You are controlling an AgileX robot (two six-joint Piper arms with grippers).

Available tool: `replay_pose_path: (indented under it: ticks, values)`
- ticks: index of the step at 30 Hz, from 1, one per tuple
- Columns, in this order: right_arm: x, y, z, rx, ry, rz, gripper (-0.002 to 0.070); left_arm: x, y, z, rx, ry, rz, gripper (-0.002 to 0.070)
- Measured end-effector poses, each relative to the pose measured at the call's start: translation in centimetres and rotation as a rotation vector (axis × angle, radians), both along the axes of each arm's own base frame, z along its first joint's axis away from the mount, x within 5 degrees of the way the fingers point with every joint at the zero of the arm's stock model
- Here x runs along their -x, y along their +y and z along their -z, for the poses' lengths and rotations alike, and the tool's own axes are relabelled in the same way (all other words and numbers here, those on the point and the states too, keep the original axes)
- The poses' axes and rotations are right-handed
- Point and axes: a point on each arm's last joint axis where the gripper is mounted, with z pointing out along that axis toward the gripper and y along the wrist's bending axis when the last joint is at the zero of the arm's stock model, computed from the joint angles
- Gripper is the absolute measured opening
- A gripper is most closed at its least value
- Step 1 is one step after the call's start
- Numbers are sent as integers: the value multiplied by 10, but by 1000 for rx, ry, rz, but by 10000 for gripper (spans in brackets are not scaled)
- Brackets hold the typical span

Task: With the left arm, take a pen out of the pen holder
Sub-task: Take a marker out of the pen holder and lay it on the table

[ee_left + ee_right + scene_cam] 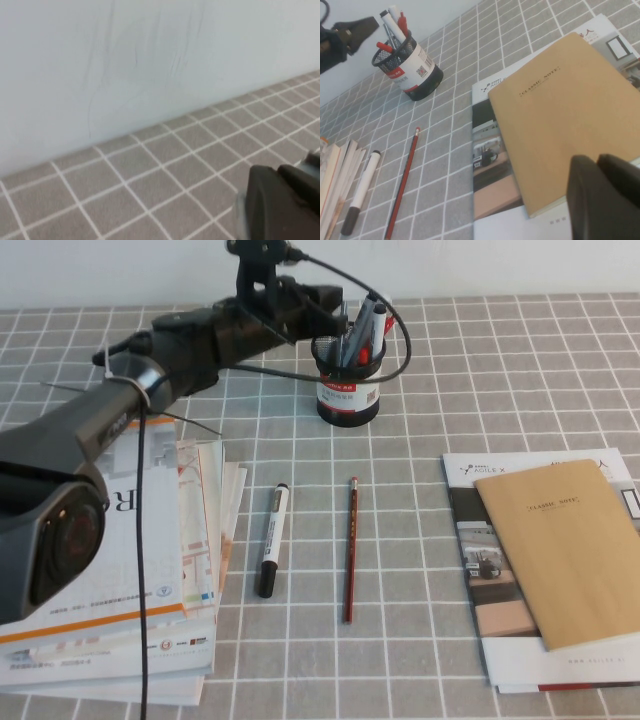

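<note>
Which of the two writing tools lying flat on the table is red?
The thin pencil; the marker beside it is white and black. Left gripper shut at the pen holder; right gripper by the notebook.

The pen holder point(348, 380) stands at the back, with the left gripper point(338, 325) at its top. Before it, a marker point(270, 540) lies left of a pencil point(351, 550). A booklet stack point(190, 540) lies left, and a notebook point(565, 550) on a brochure point(495, 640) lies right, under the right gripper point(596, 165).

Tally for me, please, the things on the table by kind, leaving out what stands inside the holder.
Pen holder: 1
Marker: 1
Red pencil: 1
Brown notebook: 1
Paper piles: 2, left pile and right pile
Total: 6
Left gripper, shut, sits at the holder's pens; right gripper hovers by the notebook.
</note>
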Motion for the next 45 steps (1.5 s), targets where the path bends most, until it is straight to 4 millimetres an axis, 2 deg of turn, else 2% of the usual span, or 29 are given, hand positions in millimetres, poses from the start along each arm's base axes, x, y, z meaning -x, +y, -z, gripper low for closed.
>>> replay_pose_path:
  ticks: [4,9,12,16,19,28,45]
  values:
    - [0,0,0,0,0,0,-13,2,1,-13,11,-23,2,-2]
    - [0,0,0,0,0,0,-13,1,2,-13,10,-19,-13,20]
    - [0,0,0,0,0,0,-13,0,2,-13,9,-19,-17,127]
    - [0,0,0,0,0,0,-13,0,2,-13,30,3,-21,359]
    - [0,0,0,0,0,0,-13,0,2,-12,56,32,-23,440]
    - [0,0,0,0,0,0,-13,1,0,-9,73,50,-3,467]
    - [0,0,0,0,0,0,-13,2,0,2,-11,35,32,439]
